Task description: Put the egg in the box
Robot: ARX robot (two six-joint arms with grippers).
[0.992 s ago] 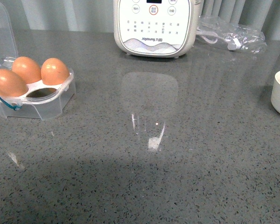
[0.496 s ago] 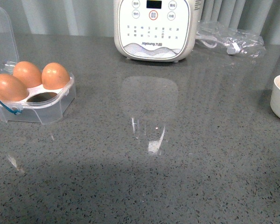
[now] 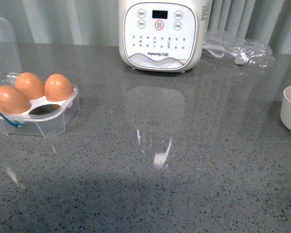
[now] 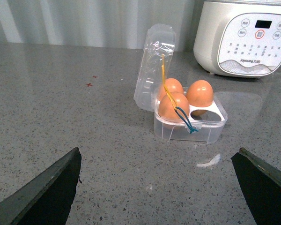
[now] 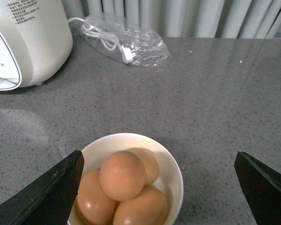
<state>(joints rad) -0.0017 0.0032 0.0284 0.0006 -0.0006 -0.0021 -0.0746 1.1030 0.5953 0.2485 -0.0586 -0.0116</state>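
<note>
The box (image 3: 48, 119) is a clear carton with its lid open, at the table's left. It holds three brown eggs, and one cup (image 3: 43, 110) is empty. It also shows in the left wrist view (image 4: 192, 126), with blue and yellow cords. My left gripper (image 4: 159, 161) is open and empty, low over the table, short of the box. My right gripper (image 5: 158, 161) is open and empty, just over a white bowl (image 5: 173, 164) that holds several brown eggs. The topmost egg (image 5: 122, 175) lies between the jaws' line. In the front view only the bowl's edge (image 3: 290, 109) shows, and neither gripper shows.
A white rice cooker (image 3: 160, 34) stands at the back middle, in front of a curtain. It also shows in the left wrist view (image 4: 248, 40). A clear bag with a white cable (image 3: 240, 48) lies at the back right. The grey stone table (image 3: 160, 184) reflects light.
The whole front view has shifted a little, so the cooker, box and bowl sit slightly lower in the picture. Nothing was picked up or let go.
</note>
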